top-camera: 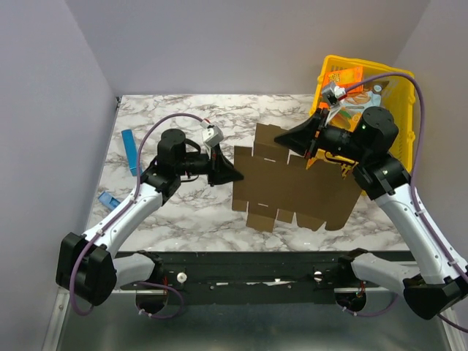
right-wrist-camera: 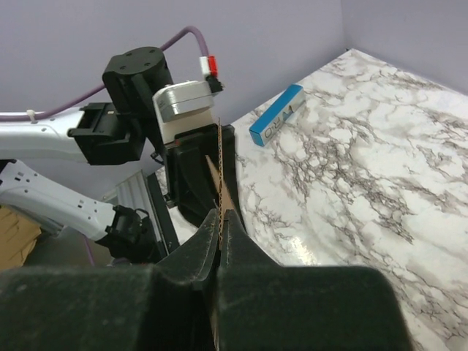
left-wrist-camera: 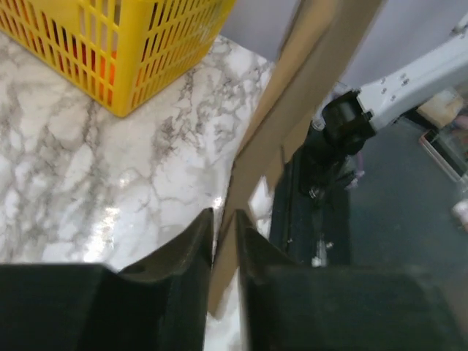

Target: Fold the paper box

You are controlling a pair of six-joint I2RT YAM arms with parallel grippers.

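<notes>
The paper box [top-camera: 292,183] is a flat brown die-cut sheet with flaps, held up over the marble table between both arms. My right gripper [top-camera: 281,137] is shut on a flap at its top edge; in the right wrist view the thin edge of the paper box [right-wrist-camera: 219,168] runs straight out from between the pressed jaws of the right gripper [right-wrist-camera: 221,216]. My left gripper [top-camera: 235,174] is at the sheet's left edge. In the left wrist view the paper box [left-wrist-camera: 307,95] passes slantwise between the narrow jaws of the left gripper [left-wrist-camera: 224,219]; whether they press it is unclear.
A yellow slatted basket [top-camera: 398,95] with orange snack boxes [top-camera: 347,77] stands at the back right, close behind the right arm. A slim blue bar [top-camera: 130,151] lies at the left edge of the table, and a smaller blue piece [top-camera: 110,199] lies nearer the front.
</notes>
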